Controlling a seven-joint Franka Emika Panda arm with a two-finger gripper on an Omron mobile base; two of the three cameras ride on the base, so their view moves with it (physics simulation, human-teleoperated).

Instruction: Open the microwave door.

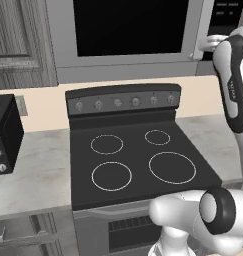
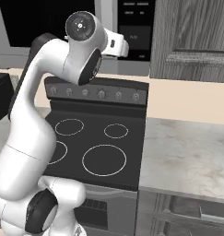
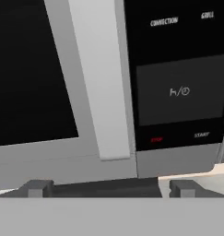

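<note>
Grey and matte, the microwave is a big boxy thing sitting right in front of the gripper, hung above the stove. The microwave door is a light-grey frame around a large glossy black window, and it looks flush and closed. Its handle is a flat pale vertical bar on the door's right edge, just ahead of the gripper and a touch to the left of its midline in the hand view.

Gripper state: the two dark fingertips sit wide apart with nothing between them — not holding anything. In the left base view the hand is right up at the bottom end of the handle, but I can't tell if it's actually touching.

Just right of the handle is the dark button panel, smooth black with small white labels.

Below the gripper the stove is flat black glass with four white-ringed burners — two big, two small — and a row of six round grey knobs on its back panel. A small black toaster oven sits off to the left on the pale marbled counter, and woodgrain cabinets are to the right of the gripper.
</note>
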